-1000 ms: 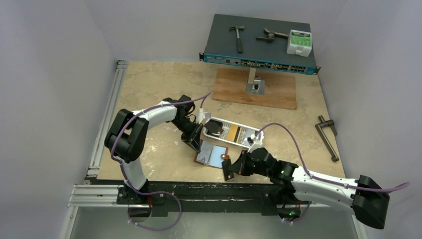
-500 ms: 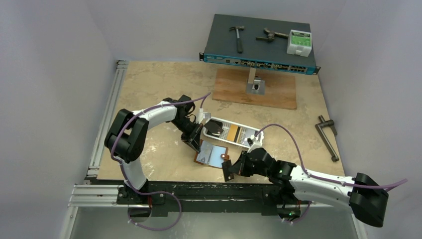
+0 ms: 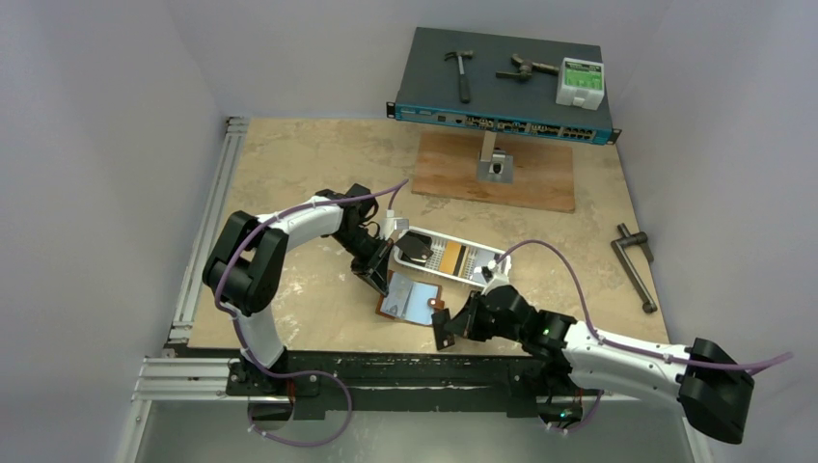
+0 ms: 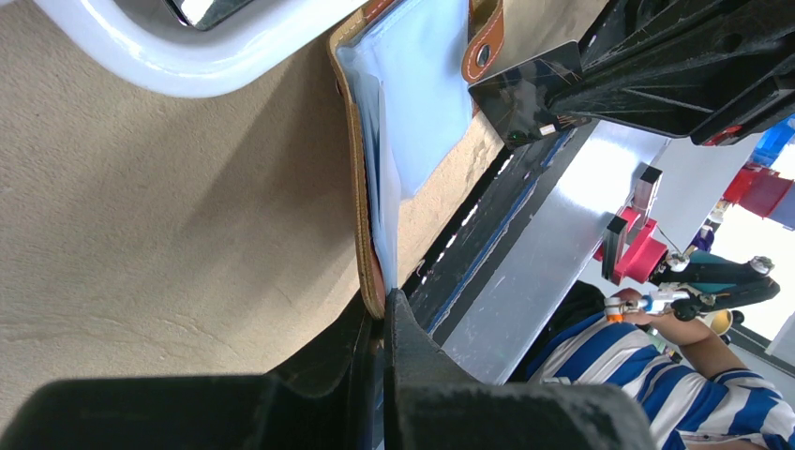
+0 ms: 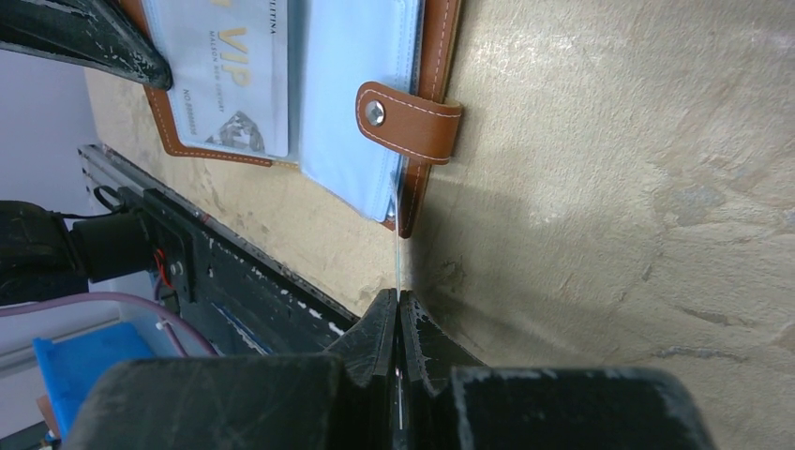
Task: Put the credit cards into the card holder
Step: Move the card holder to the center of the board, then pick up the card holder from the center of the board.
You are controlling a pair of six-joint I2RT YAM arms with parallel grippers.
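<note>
The brown leather card holder (image 3: pixel 410 301) lies open near the table's front edge. A pale VIP card (image 5: pixel 234 75) sits in one of its clear pockets. My left gripper (image 4: pixel 382 305) is shut on the holder's left edge (image 4: pixel 356 187). My right gripper (image 5: pixel 398 300) is shut on a dark credit card (image 4: pixel 523 98). In the right wrist view that card shows edge-on (image 5: pixel 397 253), with its far end at the holder's rim below the snap tab (image 5: pixel 408 117). More credit cards stand in the white slotted tray (image 3: pixel 453 258) just behind the holder.
At the back, a network switch (image 3: pixel 502 92) carries a hammer and other tools, with a wooden board (image 3: pixel 494 172) in front of it. A metal crank tool (image 3: pixel 634 265) lies at the right. The black front rail (image 3: pixel 386 367) runs just under the right gripper.
Both grippers and the card holder stay where they were. Only the rear of the right arm has shifted slightly.
</note>
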